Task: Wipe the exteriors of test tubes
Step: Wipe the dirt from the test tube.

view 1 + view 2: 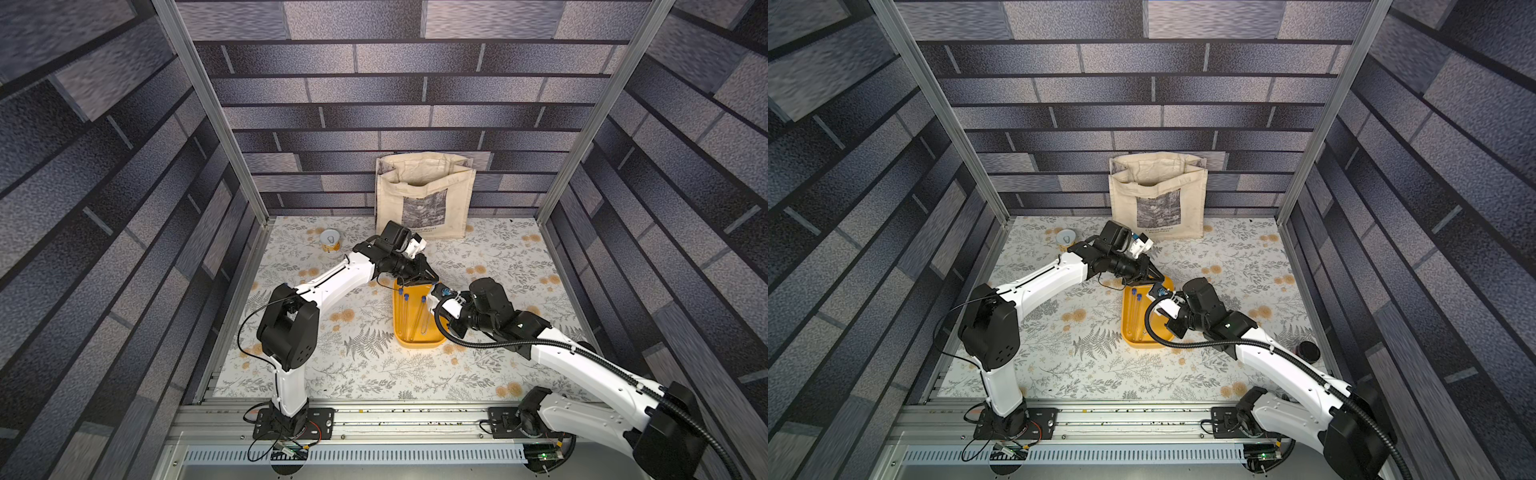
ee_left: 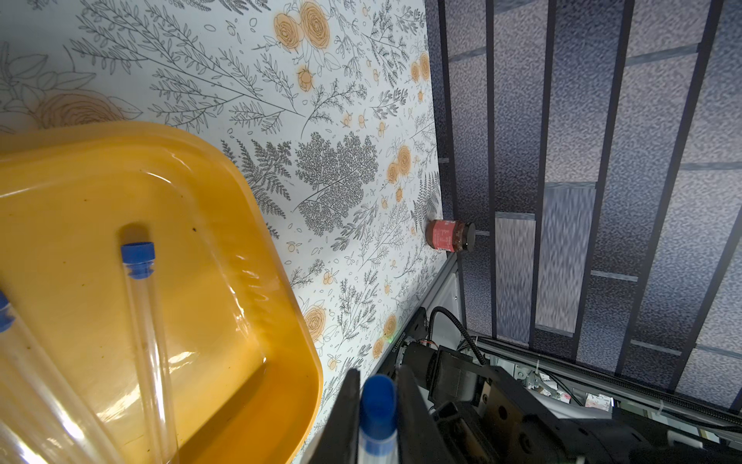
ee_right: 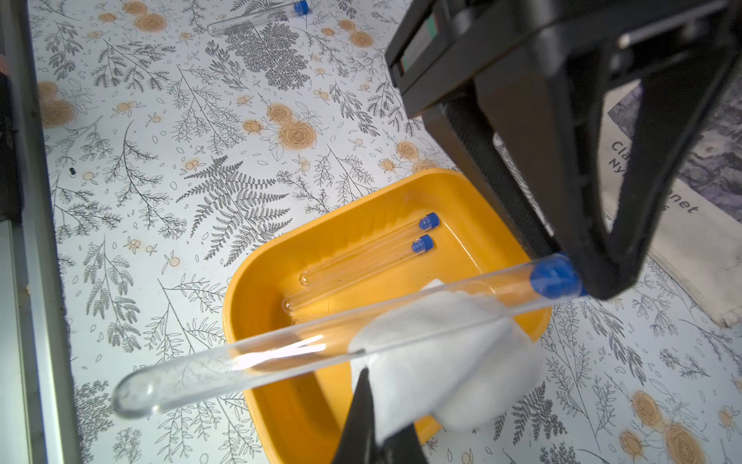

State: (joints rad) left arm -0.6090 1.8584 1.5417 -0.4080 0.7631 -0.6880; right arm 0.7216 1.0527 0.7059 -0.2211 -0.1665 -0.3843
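Above floral tabletop, left claw clenched on test tube by its cap, long axis crossing right claw clamped on cloth touching mid-tube.

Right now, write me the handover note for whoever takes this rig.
Left gripper: shut on the held tube at its blue-capped end, with the tube in the air over the yellow tray.
Right gripper: shut on the white cloth, which lies against the held tube's cap-side half.
Elsewhere: three tubes in the tray; one tube on the table outside it.
Done: one wipe is under way; which tubes are already clean cannot be told.
To do: finish this tube, set it down, wipe the others.
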